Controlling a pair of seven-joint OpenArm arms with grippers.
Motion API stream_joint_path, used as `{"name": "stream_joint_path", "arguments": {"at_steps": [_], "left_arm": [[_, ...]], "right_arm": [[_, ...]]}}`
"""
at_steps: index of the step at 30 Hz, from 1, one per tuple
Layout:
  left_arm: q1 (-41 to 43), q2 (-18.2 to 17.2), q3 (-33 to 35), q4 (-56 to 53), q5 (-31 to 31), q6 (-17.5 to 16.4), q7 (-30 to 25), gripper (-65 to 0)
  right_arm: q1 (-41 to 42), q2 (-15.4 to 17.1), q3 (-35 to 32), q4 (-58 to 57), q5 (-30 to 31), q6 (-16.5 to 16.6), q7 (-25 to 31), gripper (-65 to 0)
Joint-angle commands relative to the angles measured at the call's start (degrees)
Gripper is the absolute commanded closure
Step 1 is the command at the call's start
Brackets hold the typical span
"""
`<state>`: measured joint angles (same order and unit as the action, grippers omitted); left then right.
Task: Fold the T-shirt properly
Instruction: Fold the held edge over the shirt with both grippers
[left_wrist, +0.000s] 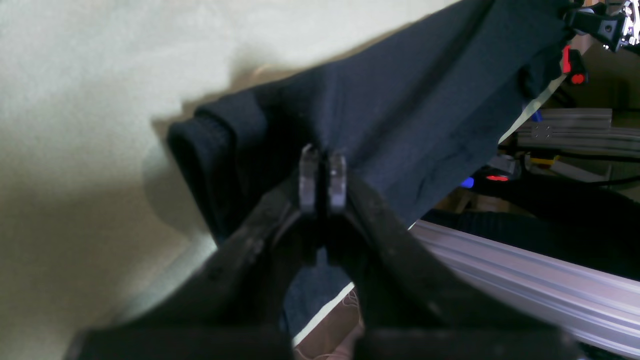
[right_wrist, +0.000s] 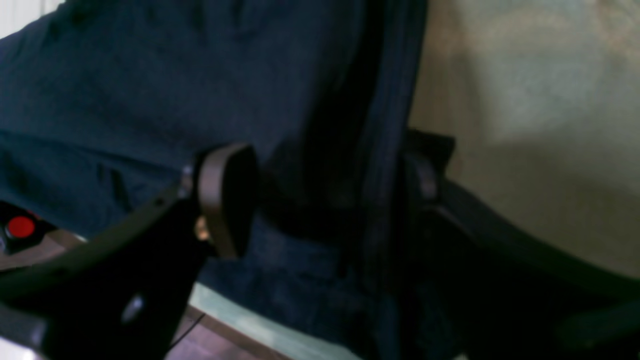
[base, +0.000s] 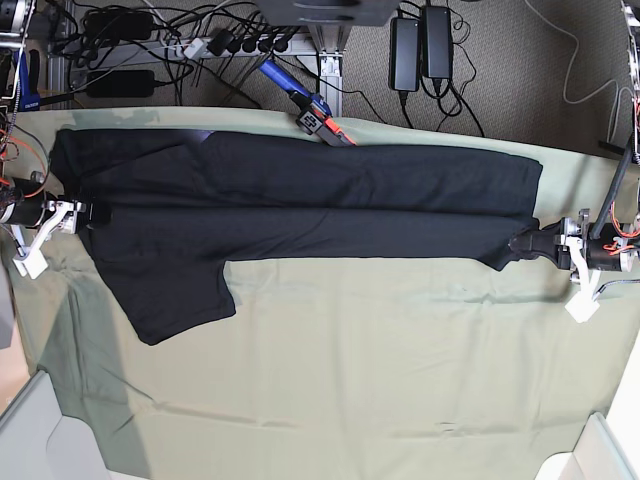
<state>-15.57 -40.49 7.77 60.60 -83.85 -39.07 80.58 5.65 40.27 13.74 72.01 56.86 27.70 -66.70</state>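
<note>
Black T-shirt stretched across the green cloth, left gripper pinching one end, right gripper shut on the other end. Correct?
Not quite: in the right wrist view the right gripper is open, its fingers apart around the T-shirt. The left gripper is indeed pinching its end.

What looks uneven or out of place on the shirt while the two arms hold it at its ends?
One sleeve of the T-shirt sticks out askew toward the near side at the base view's left, not folded in. The rest is a long band on the table cloth. The left gripper pinches one end; the right gripper looks open around the other.
</note>
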Motion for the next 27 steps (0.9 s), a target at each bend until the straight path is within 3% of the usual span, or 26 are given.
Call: {"name": "stream_joint_path", "arguments": {"at_steps": [1,7,13,18,22,27], "left_arm": [[-1.22,-1.40,-0.50,0.74,-1.15,-0.93,-0.58,0.0],[-1.22,-1.40,-0.50,0.85,-1.15,-0.93,-0.58,0.0],[-1.22,-1.42,-0.50,0.98,-1.15,-0.93,-0.58,0.0],[-1.22,-1.42,-0.50,0.96,-1.15,-0.93,-0.58,0.0],[-1.22,-1.42,-0.50,0.96,-1.15,-0.93,-0.58,0.0],[-1.22,-1.42,-0.50,0.96,-1.15,-0.93,-0.58,0.0]], "right_arm": [[1.68,1.77,1.79,0.96,0.55,5.07,0.70,-42.0],[6.64,1.38,4.39,0.81,-2.14,5.07,4.61,-42.0],[14.99,-4.02,3.78,-2.19,-10.67,5.01,10.23,-42.0],[21.59,-8.48,2.64,-13.11,-18.23,5.03,16.41,-42.0],[24.35,-10.64,0.74,-20.17,-20.26,5.09,19.04,-42.0],[24.33,-12.33,-5.42,-20.90,-20.63,5.11,19.89,-42.0]]}}
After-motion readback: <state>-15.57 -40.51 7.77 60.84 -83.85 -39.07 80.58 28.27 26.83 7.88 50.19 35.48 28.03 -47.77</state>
